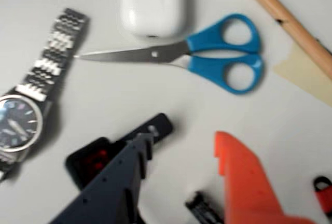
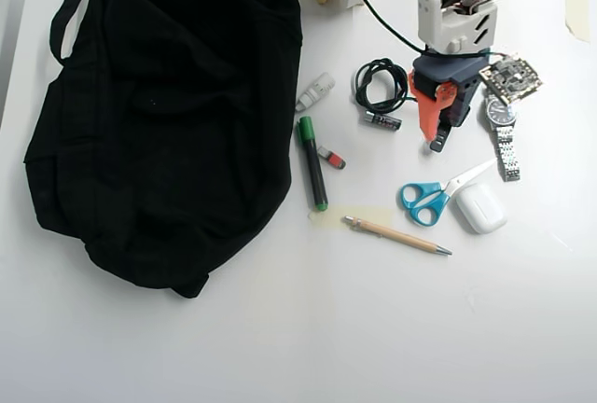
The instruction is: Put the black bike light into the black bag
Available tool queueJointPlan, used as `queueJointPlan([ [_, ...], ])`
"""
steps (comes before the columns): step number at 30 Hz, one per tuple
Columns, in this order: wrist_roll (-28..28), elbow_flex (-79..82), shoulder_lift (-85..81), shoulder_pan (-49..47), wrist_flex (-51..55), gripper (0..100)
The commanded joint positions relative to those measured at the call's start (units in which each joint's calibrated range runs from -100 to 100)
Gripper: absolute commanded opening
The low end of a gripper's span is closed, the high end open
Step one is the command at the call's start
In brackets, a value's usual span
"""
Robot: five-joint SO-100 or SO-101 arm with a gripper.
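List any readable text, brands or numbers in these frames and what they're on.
None can be read.
Watch: dial shows markers, too blurred to read in the wrist view.
Bike light: no lettering visible.
Green marker and battery: any print too small in the overhead view.
Circuit board: too small.

Both views are bright and evenly lit, with a white table [image 2: 373,328] that nears overexposure. In the overhead view, focus is sharp across the frame; shadows are faint and short, and the bag [image 2: 168,114] at upper left reads as a nearly featureless black mass with little fold detail. The wrist view is soft throughout: the watch [image 1: 21,123] at left and the gripper [image 1: 181,154] fingers at the bottom are blurred, the scissors [image 1: 207,53] a little clearer, each with a pale diffuse shadow.
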Motion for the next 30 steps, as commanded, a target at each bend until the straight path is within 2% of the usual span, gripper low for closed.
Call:
queueJointPlan([
  [1, -0.26, -0.52, -0.20, -1.39, -0.63, 20],
  [7, -2.57, 0.74, -0.28, -4.61, -0.89, 25],
  [14, -2.68, 3.43, -0.37, -6.03, -0.97, 38],
  [21, -2.68, 5.23, -0.37, -7.15, -1.32, 41],
  [27, -2.73, 13.23, -0.28, -7.75, -14.41, 40],
  [30, -5.93, 14.76, -0.20, -8.65, -17.17, 41],
])
